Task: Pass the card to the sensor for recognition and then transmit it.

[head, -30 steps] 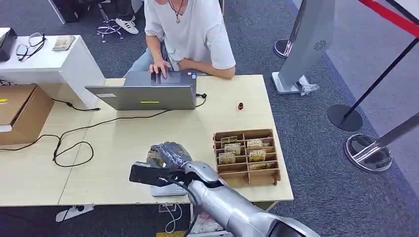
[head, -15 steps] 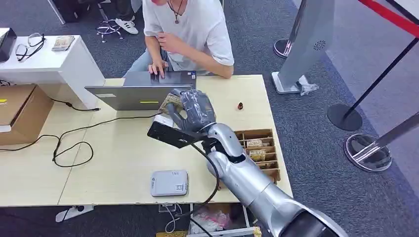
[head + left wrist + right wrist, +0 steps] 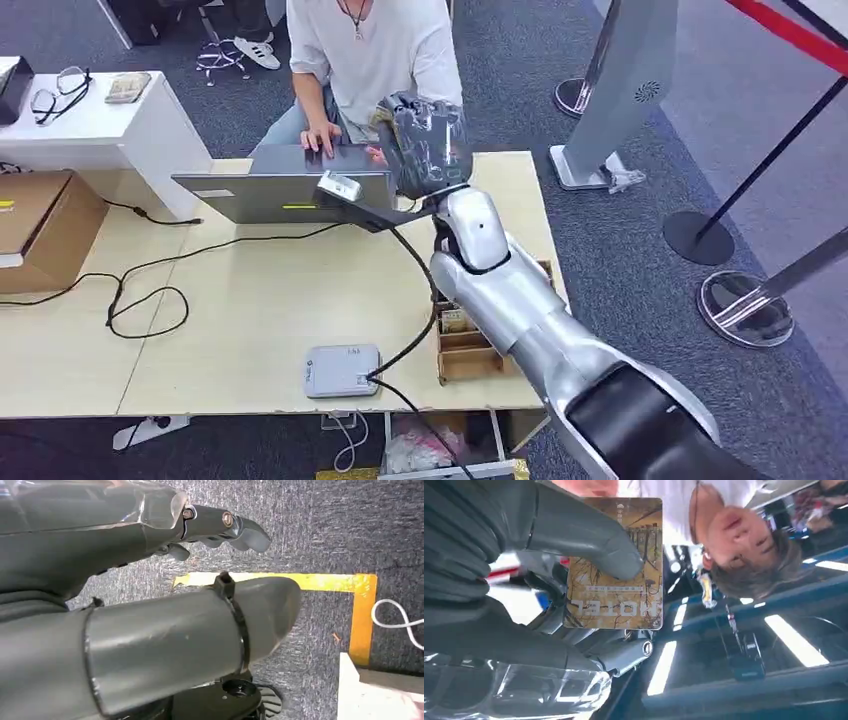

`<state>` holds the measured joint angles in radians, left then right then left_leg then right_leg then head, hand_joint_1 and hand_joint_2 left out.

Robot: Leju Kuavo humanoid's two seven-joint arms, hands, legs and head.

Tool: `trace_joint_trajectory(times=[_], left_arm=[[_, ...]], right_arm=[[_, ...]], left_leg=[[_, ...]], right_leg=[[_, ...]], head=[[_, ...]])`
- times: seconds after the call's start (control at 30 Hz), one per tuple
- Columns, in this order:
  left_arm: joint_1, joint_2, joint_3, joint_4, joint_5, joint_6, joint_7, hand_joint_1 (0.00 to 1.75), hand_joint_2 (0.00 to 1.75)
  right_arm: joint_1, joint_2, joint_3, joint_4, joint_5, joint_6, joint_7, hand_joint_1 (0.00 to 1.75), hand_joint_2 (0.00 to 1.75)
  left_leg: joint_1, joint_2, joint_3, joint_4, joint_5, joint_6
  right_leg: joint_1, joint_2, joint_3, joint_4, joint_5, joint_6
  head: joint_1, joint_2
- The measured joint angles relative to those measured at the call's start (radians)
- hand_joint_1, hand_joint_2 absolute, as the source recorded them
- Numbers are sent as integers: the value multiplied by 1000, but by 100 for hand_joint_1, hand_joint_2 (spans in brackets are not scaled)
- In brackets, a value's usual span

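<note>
My right hand (image 3: 425,140) is raised above the far edge of the bench (image 3: 250,300), toward the person (image 3: 375,50) seated there behind the laptop (image 3: 290,195). Its fingers (image 3: 589,540) pinch the card (image 3: 616,587), the thumb pressed flat across its face and the other fingers behind. The card is a thin, stiff rectangle with a glossy printed gold surface, light and probably slippery, so I judge a flat pinch from one long side safest, leaving the rest free to be taken. The grey, rounded sensor (image 3: 342,370) lies at the near edge. My left hand (image 3: 150,555) hangs over the carpet, fingers loosely extended, holding nothing.
</note>
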<state>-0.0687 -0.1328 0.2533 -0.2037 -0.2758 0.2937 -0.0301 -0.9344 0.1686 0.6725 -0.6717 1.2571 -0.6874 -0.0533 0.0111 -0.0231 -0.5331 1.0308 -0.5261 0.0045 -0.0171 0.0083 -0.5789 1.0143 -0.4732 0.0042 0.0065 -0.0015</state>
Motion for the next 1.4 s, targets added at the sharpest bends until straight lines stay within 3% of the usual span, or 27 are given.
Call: trace_joint_trajectory(times=[0.2,0.63,0.67,0.7,0.73,0.8,0.83,1.2,1.4], left_arm=[[-4,-2,0,0,3,10,-1,0,0],[-2,-2,1,0,19,12,-23,0,0],[-2,-2,1,0,19,12,-25,0,0],[-2,-2,2,0,19,12,-25,0,0],[-2,-2,2,0,19,12,-25,0,0],[-2,-2,2,0,19,11,-28,0,0],[-2,-2,2,0,19,11,-30,0,0],[0,0,2,0,17,9,-37,0,0],[4,0,3,0,22,11,-39,0,0]], right_arm=[[-48,26,20,65,122,-5,35,175,175],[-67,75,28,164,117,-6,-3,175,175],[-67,77,28,169,117,-6,-2,73,175],[-68,77,28,175,116,-6,-2,73,175],[-69,79,28,180,116,-6,-2,0,175],[-72,82,28,191,115,-6,1,0,175],[-72,83,28,194,117,-6,5,0,0],[-76,84,28,201,136,-7,20,0,0],[-73,85,-17,199,-4,-8,-80,0,0]], left_leg=[[0,0,0,0,0,0],[0,0,0,0,0,0],[0,0,0,0,0,0],[0,0,0,0,0,0],[0,0,0,0,0,0],[0,0,0,0,0,0],[0,0,0,0,0,0],[0,0,0,0,0,0],[0,0,0,0,0,0]], right_leg=[[0,0,0,0,0,0],[0,0,0,0,0,0],[0,0,0,0,0,0],[0,0,0,0,0,0],[0,0,0,0,0,0],[0,0,0,0,0,0],[0,0,0,0,0,0],[0,0,0,0,0,0],[0,0,0,0,0,0]], head=[[0,0],[0,0],[0,0],[0,0],[0,0],[0,0],[0,0],[0,0],[0,0]])
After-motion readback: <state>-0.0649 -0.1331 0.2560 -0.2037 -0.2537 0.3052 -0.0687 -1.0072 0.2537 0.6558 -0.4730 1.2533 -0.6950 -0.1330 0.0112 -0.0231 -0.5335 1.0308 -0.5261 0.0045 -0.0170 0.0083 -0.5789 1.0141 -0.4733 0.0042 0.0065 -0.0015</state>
